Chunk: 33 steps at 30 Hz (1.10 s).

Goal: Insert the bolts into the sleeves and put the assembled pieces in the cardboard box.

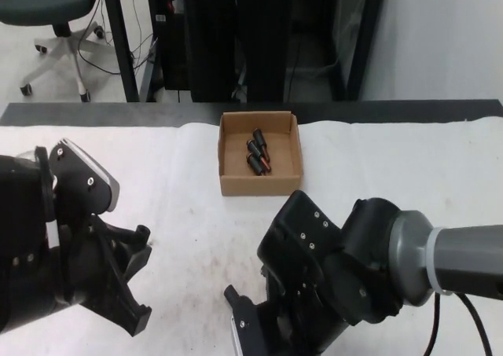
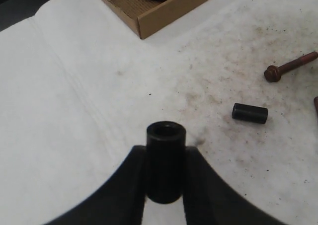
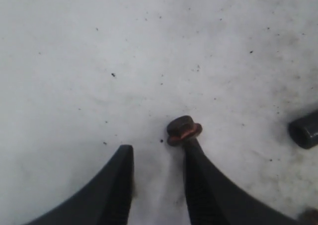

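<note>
**Sleeve pinched on my left, bolt at my right fingertip**

My left gripper [image 2: 165,158] is pinching a black sleeve [image 2: 165,135] between its two fingers. The sleeve's open bore points out past my fingertips, over the stained white cloth [image 2: 74,111].

My right gripper [image 3: 158,146] hangs low over the same cloth with its fingers spread, and bare cloth shows in the gap. A rusty bolt [image 3: 184,129] lies with its flanged head right at the tip of one finger. That finger hides the shank, so I cannot tell whether the two touch.

Past my left fingers, a second sleeve [image 2: 250,112] lies on its side on the cloth. A loose bolt [image 2: 290,66] lies a little farther on, apart from it.

Farthest off sits the cardboard box [image 2: 179,9], open-topped, by the far edge of the cloth. Several assembled pieces [image 1: 258,153] lie close together inside it.
</note>
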### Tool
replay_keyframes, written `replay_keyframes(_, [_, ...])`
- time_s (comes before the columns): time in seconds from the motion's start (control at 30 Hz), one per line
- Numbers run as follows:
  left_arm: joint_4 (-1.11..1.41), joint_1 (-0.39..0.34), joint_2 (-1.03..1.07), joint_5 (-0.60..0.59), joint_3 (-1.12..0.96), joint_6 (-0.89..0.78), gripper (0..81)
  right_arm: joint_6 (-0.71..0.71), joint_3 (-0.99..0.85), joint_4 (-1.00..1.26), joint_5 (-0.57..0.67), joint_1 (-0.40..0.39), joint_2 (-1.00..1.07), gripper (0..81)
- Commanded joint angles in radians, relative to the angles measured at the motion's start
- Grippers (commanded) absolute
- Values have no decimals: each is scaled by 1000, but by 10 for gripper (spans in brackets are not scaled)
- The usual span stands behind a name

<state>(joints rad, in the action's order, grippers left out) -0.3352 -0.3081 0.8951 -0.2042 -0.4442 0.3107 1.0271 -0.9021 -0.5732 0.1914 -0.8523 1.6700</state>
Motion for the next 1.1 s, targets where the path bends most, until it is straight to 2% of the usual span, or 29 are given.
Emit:
replay_keyframes(0.0, [-14,2,-12,10,-11,4,3,22,-1,26,-29,17,-3,321])
replay_keyframes(0.6, [-20,2,-12,10,-11,-3,3,48,-4,31,-7,29,55,315])
replay_keyframes(0.7, [-20,2,-12,10,-11,-3,3,46,-4,31,1,15,55,207])
replay_keyframes(0.77, [-20,2,-12,10,-11,-3,3,38,-4,31,-7,3,55,50])
replay_keyframes(0.8, [-20,2,-12,10,-11,-3,3,19,-4,31,-20,-1,55,6])
replay_keyframes(0.9, [-20,2,-12,10,-11,-3,3,-34,-4,38,-48,-14,55,8])
replay_keyframes(1.07, [-20,2,-12,10,-11,-3,3,-34,-30,35,-98,-26,35,8])
